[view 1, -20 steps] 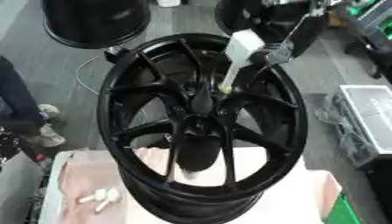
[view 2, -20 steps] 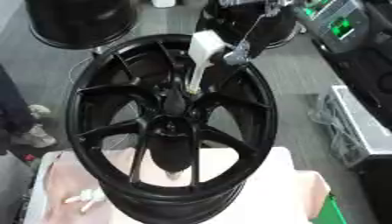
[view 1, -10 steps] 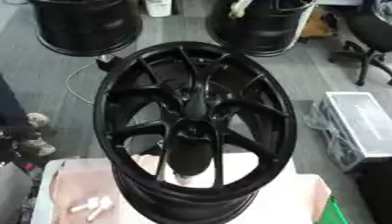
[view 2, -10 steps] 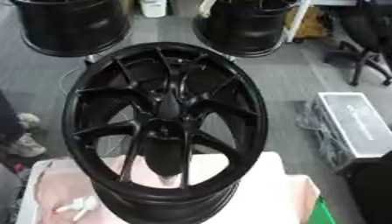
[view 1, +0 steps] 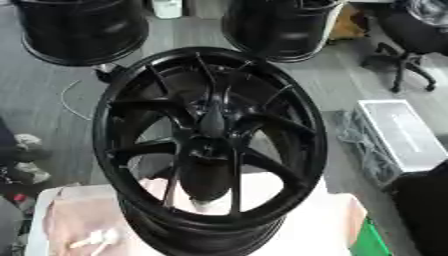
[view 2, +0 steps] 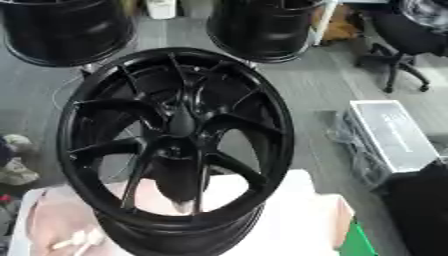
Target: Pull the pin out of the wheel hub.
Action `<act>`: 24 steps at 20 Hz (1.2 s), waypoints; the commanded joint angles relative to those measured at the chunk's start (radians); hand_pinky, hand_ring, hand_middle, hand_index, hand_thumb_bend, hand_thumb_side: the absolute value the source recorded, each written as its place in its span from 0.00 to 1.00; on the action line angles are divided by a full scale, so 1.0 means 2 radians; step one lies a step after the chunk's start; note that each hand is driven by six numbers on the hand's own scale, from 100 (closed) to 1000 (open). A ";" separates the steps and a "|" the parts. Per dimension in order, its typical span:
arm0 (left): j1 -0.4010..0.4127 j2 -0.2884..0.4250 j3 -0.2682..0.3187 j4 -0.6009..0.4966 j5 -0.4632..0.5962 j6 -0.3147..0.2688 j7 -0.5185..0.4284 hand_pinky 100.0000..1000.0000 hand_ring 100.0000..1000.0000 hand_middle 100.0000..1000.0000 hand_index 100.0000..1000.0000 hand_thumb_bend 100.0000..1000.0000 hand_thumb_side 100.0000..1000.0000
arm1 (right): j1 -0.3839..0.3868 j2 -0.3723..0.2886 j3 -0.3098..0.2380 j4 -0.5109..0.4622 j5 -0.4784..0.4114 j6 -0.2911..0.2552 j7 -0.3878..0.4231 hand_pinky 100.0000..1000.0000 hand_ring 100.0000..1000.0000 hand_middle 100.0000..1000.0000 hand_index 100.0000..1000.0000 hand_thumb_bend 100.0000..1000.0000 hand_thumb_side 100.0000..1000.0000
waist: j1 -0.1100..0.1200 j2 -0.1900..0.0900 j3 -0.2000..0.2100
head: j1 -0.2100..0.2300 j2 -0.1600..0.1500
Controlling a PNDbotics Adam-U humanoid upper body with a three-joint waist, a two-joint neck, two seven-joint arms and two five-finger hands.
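A large black wheel hub [view 1: 210, 145] with several spokes stands in the middle on a pale pink cloth [view 1: 74, 215]. Its centre boss [view 1: 212, 120] is dark and I make out no pin in it. Small white pieces [view 1: 94, 239] lie on the cloth at the lower left, beside the rim. Neither of my hands shows in either view.
Two more black wheels [view 1: 79, 27] [view 1: 280, 25] stand on the grey floor behind. A grey-and-white case [view 1: 398, 137] lies on the right, with an office chair [view 1: 411, 30] beyond it. A person's shoe [view 1: 22, 142] shows at the left edge.
My right hand, which held a white piece over the hub centre a second ago, has left the view. The whole picture has shifted, so the camera has tilted.
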 commanded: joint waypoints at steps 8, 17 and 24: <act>-0.010 -0.002 0.001 -0.012 0.000 -0.007 0.002 0.72 0.47 0.61 0.74 0.00 1.00 | 0.104 0.089 0.056 0.348 -0.231 0.057 -0.148 0.34 0.41 0.86 0.93 0.14 0.51 | 0.009 0.007 0.013 | -0.027 -0.001; -0.014 -0.011 -0.001 -0.011 0.001 -0.009 -0.002 0.72 0.47 0.61 0.74 0.00 1.00 | 0.127 0.214 0.116 0.443 -0.363 0.067 -0.086 0.35 0.40 0.90 0.94 0.18 0.59 | 0.017 0.013 0.024 | -0.037 -0.001; -0.014 -0.014 -0.002 -0.011 0.002 -0.008 -0.003 0.72 0.47 0.61 0.74 0.00 1.00 | 0.135 0.265 0.122 0.440 -0.333 0.049 -0.048 0.37 0.40 0.86 0.92 0.15 0.55 | 0.020 0.013 0.025 | -0.038 -0.001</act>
